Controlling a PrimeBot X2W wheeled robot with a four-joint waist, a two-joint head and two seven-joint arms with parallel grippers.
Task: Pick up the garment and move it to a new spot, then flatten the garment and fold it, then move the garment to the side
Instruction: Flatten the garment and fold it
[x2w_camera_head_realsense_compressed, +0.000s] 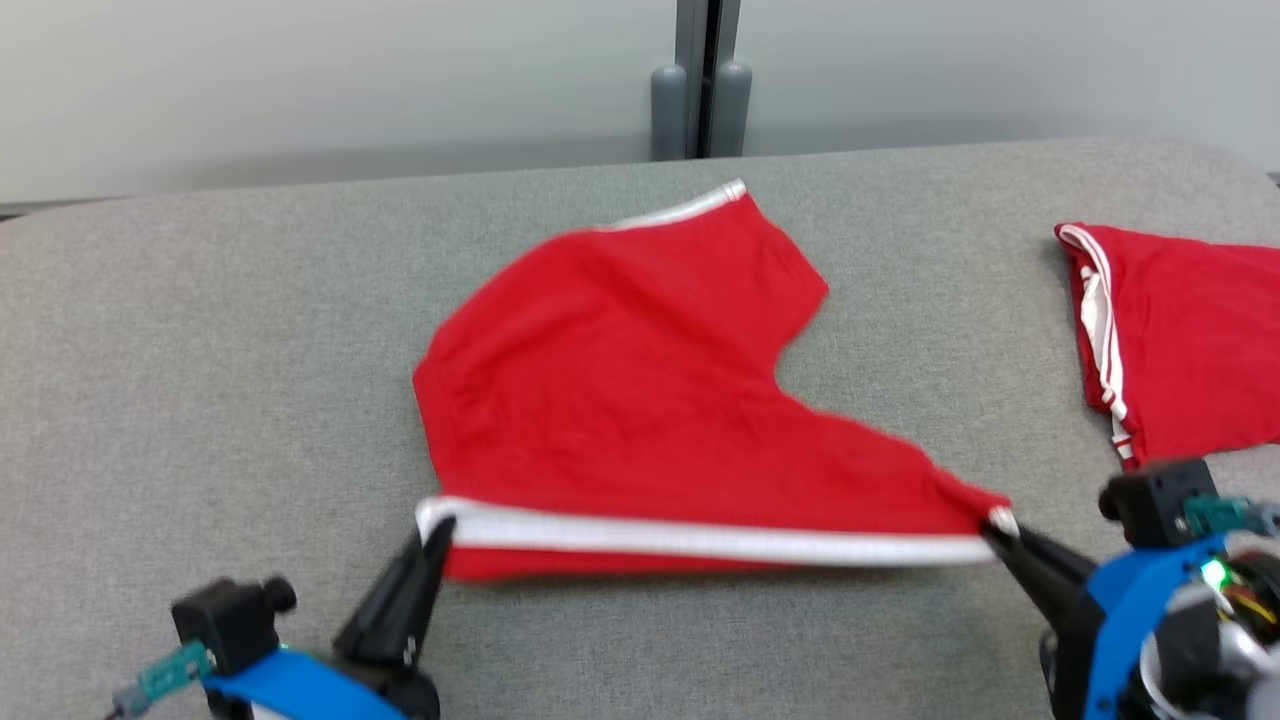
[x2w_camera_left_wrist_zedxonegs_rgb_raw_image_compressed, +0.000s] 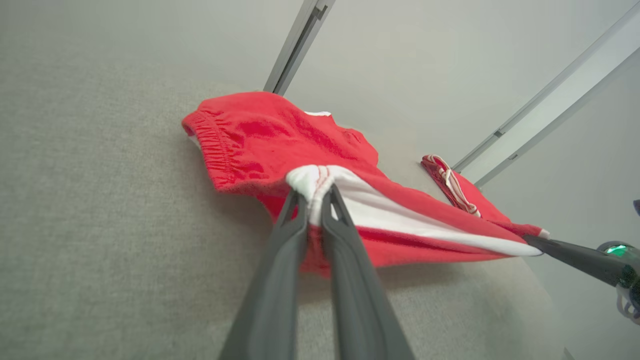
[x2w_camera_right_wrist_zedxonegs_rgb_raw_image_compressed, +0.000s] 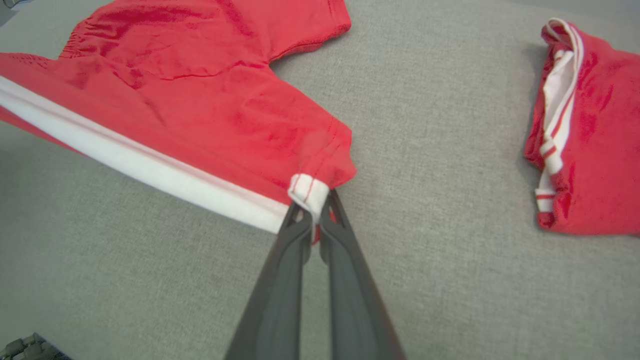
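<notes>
Garment (x2w_camera_head_realsense_compressed: 620, 380), a pair of red shorts with a white stripe (x2w_camera_head_realsense_compressed: 700, 540) down the side, lies spread at the centre of the grey cloth-covered table (x2w_camera_head_realsense_compressed: 200, 350) in the head view. Its elastic waistband (x2w_camera_left_wrist_zedxonegs_rgb_raw_image_compressed: 212, 150) faces 9 o'clock, and its 2 leg openings point toward 1 and 4 o'clock. The striped side runs along the near edge from 7 o'clock to 4 o'clock, pulled into a straight line between the 2 arms.

The left end effector (x2w_camera_head_realsense_compressed: 440, 530), at 7 o'clock in the head view, has its 2 dark fingers pinched narrow on the waistband end of the stripe. The left wrist view shows white cloth bunched between the tips. The right end effector (x2w_camera_head_realsense_compressed: 992, 533), at 4 o'clock, is closed tight on the hem corner at the other end of the stripe. The right wrist view shows a small white fold caught between its fingers. The 2 end effectors are well apart.

The head view is blurred, but the held edge seems to sit slightly off the table, with a shadow under it. The far part of the garment rests flat on the cloth.

A second red piece (x2w_camera_head_realsense_compressed: 1190, 340) with white trim lies folded on the table at 3 o'clock, apart from the garment. A grey post (x2w_camera_head_realsense_compressed: 700, 90) stands against the pale wall (x2w_camera_head_realsense_compressed: 300, 80) at 12 o'clock.
</notes>
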